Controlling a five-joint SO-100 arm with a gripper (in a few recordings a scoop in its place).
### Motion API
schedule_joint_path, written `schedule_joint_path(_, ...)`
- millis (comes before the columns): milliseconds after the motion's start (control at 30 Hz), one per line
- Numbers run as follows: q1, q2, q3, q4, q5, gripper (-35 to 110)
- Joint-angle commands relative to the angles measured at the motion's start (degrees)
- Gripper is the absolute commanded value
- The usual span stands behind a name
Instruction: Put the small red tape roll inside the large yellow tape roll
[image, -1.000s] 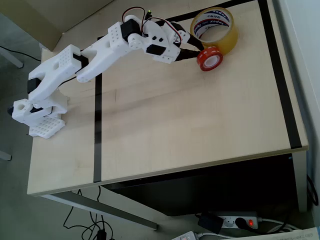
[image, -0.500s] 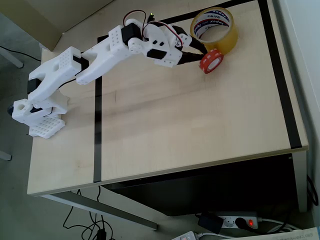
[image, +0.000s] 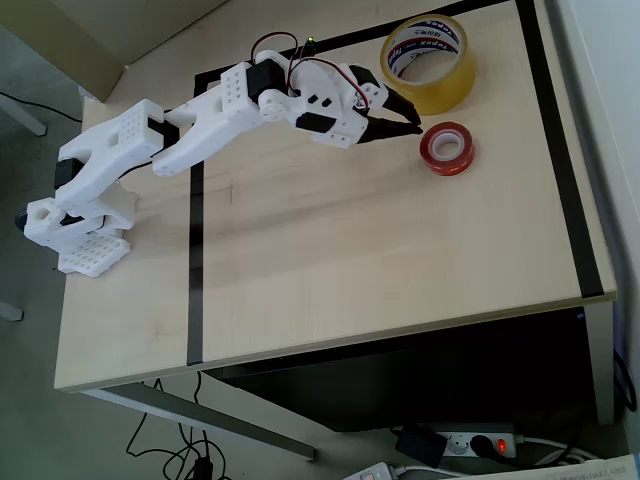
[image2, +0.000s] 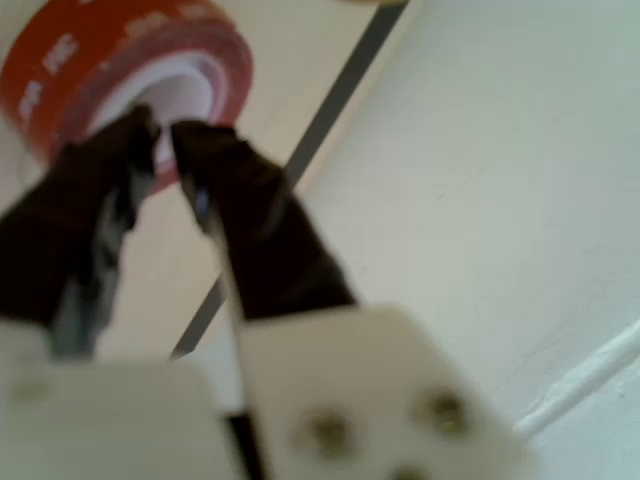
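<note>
- We see that the small red tape roll (image: 447, 147) has just dropped out of the grasp: half a second ago it was tilted up at the tips, against the outer wall of the yellow roll; now it lies flat on the table (image: 380, 260), hole upward.
- It rests just below the large yellow tape roll (image: 429, 60) in the overhead view, near it but apart, with a strip of bare wood between them.
- The pincer (image: 412, 124) has moved down a little and hangs just left of the red roll in that view, its dark tips pointing at the roll without touching it, as far as we can make out.
- In the wrist view the pincer (image2: 160, 135) has its two dark fingers (image2: 250, 215) drawn almost together, a thin gap between them and nothing held; the red roll (image2: 100, 60) lies beyond the tips, blurred.
- We judge this as a slip or a lost grasp, not a placement: the red roll has ended outside its target, so the transfer is not done and a fresh grasp looks needed.
- The yellow roll stands as the only container here; its white core with blue and red lettering shows bare table at the bottom, so it holds nothing.
</note>
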Motion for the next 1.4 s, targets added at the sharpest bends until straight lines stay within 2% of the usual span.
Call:
schedule_joint_path(0, -0.6, 4.2, -7.0, 0.8, -0.8, 0)
schedule_joint_path(200, 0.4, 3.0, -12.7, 2.2, 0.6, 0)
schedule_joint_path(467, 2.3, 1.8, -10.3, -7.6, 1.1, 0)
schedule_joint_path(867, 3.9, -6.2, -9.3, -15.6, 2.0, 0)
schedule_joint_path(1133, 3.3, -6.9, -6.7, -15.4, 2.6, 0)
schedule_joint_path(1367, 3.0, -6.9, -5.1, -10.4, 2.6, 0)
